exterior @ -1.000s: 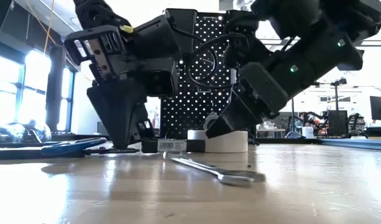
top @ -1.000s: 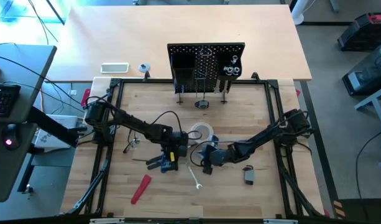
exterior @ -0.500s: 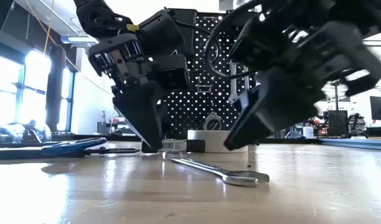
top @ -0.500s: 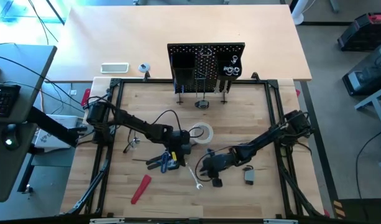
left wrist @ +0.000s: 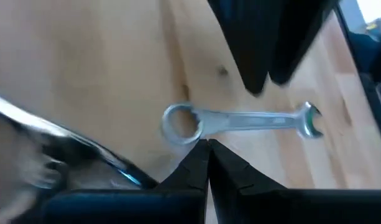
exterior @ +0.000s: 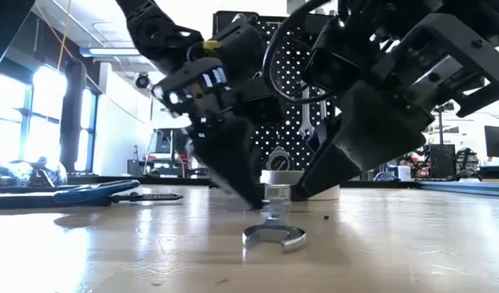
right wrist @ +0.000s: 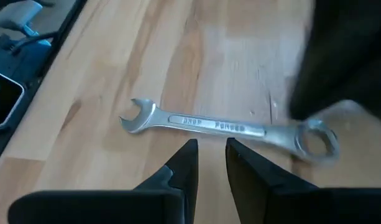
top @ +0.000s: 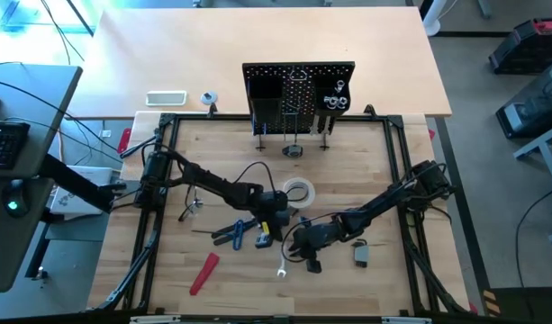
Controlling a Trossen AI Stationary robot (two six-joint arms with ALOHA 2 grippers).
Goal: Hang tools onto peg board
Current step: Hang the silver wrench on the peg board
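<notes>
A silver wrench (top: pixel 282 263) lies flat on the wooden table, its open end (exterior: pixel 273 236) toward the near edge. My left gripper (left wrist: pixel 207 146) is shut, with its tips right beside the wrench's ring end (left wrist: pixel 181 124). Opposite it, my right gripper (right wrist: pixel 210 149) stands open just short of the wrench's shaft (right wrist: pixel 221 126), with nothing between its fingers. The black peg board (top: pixel 298 90) stands upright at the table's far edge, with a few tools hanging on it. My left gripper's shut fingertips (left wrist: pixel 202 155) slant down onto the table by the wrench's shaft, next to the ring end (left wrist: pixel 206 123). I cannot tell whether they touch it. The wrench lies flat on the table.
A white tape roll (top: pixel 298 191) lies just beyond the grippers. Blue-handled pliers (top: pixel 232 234) lie to the left and a red-handled tool (top: pixel 203 273) nearer the front left. A small grey object (top: pixel 361 255) sits to the right. A black frame (top: pixel 397 162) borders the table.
My left gripper has gone toward the table's right edge, to the wrench, tipping further down. The wrench has turned about on the table, so its open end now points at the near edge. My right gripper has swung round and shifted slightly toward the near edge.
</notes>
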